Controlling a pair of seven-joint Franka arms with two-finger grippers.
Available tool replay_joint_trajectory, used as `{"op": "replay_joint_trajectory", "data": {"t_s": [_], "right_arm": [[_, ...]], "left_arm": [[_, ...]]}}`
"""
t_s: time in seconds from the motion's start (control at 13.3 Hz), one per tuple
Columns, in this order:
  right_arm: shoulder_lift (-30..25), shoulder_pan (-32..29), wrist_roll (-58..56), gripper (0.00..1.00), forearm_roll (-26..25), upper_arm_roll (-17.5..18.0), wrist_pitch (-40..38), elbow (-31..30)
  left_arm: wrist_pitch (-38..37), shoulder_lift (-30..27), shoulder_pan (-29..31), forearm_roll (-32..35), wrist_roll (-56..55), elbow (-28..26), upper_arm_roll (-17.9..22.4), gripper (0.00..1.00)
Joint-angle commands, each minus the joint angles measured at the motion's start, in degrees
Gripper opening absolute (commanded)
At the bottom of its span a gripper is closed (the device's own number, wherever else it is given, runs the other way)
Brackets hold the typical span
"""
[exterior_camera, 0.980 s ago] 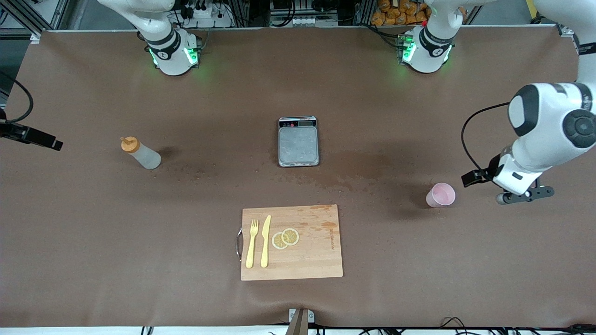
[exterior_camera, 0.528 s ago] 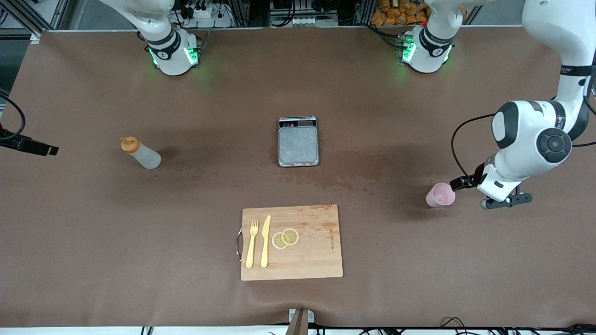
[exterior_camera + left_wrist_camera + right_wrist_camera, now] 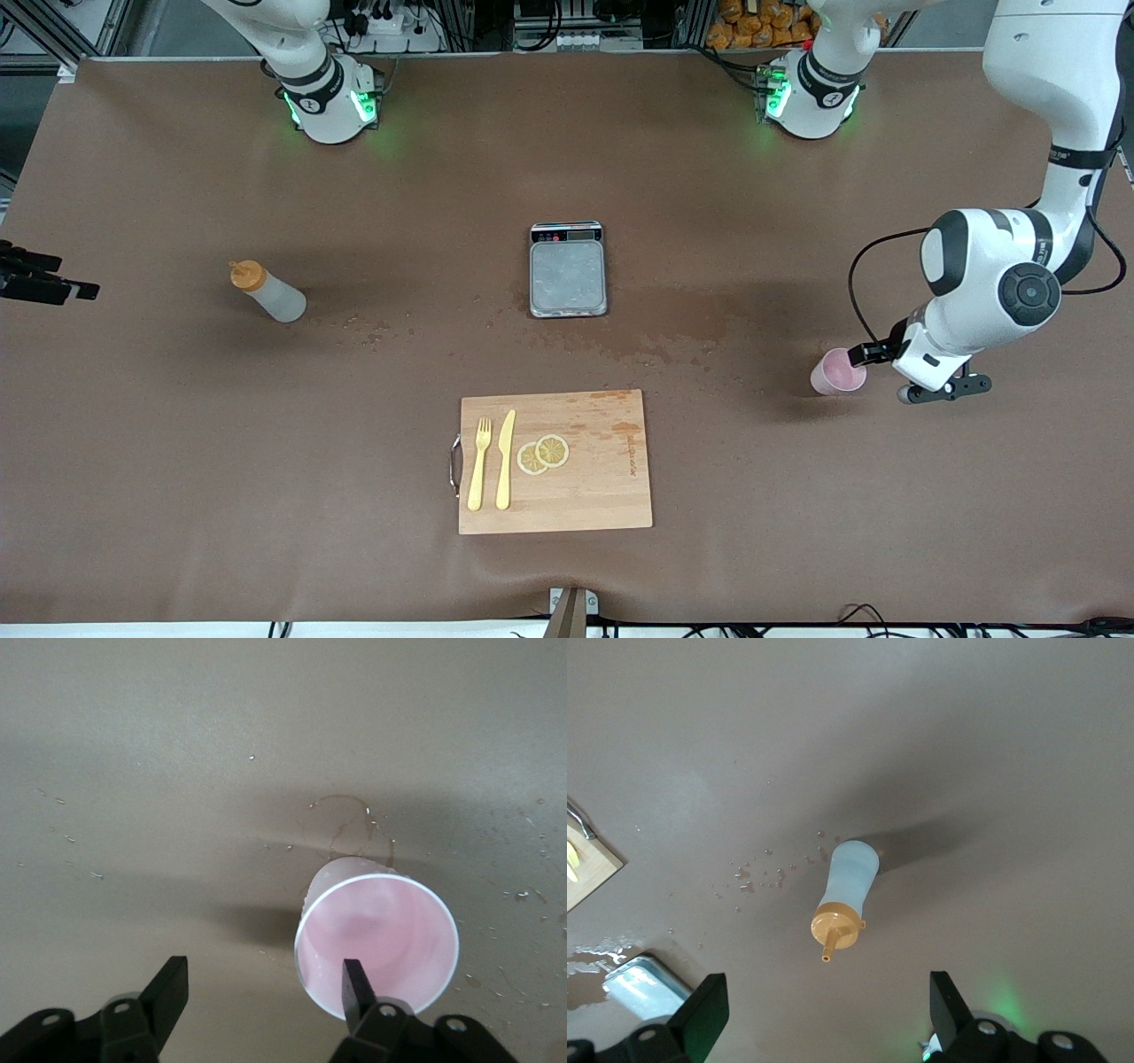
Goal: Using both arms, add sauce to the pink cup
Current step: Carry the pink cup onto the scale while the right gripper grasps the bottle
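Standing upright, the cup (image 3: 376,943) is empty, toward the left arm's end from the scale (image 3: 568,269). One finger (image 3: 357,993) of the left gripper (image 3: 266,992) is inside its rim, jaws apart. Upright bottle (image 3: 267,291) sits toward the right arm's end; the right gripper (image 3: 828,1005) hangs above it, jaws apart.

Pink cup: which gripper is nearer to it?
Left. The left gripper is right at the pink cup, one of its fingers over the rim; the right gripper hangs above the sauce bottle.

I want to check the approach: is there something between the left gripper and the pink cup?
Nothing visible. The left gripper is open at the cup, one finger over its rim, with only bare table around.
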Motion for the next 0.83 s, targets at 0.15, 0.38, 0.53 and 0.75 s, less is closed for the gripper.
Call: {"op": "replay_joint_trajectory", "data": {"t_s": [0.15,0.38,0.53,0.75], "right_arm": [[4.84,-6.90,7.02,1.00,14.50,0.84,-3.01,0.78],[6.00,-8.14,9.15,1.00,17.19,0.84,-3.01,0.69],[7.13,-8.67,8.89,1.00,17.19,0.84,-3.53,0.61],[10.73,-11.30,8.71,1.00,19.89,0.93,-4.24,0.61]], "left_arm": [[1.86,1.36,0.05,-1.14,-0.04,-0.16,-0.05,0.60],[1.95,1.89,0.05,-2.19,-0.13,-0.16,-0.14,0.34],[1.95,2.07,-0.04,-3.34,-0.13,-0.16,-0.05,0.21],[1.95,2.33,-0.12,-4.91,-0.13,-0.16,-0.14,0.00]]}}
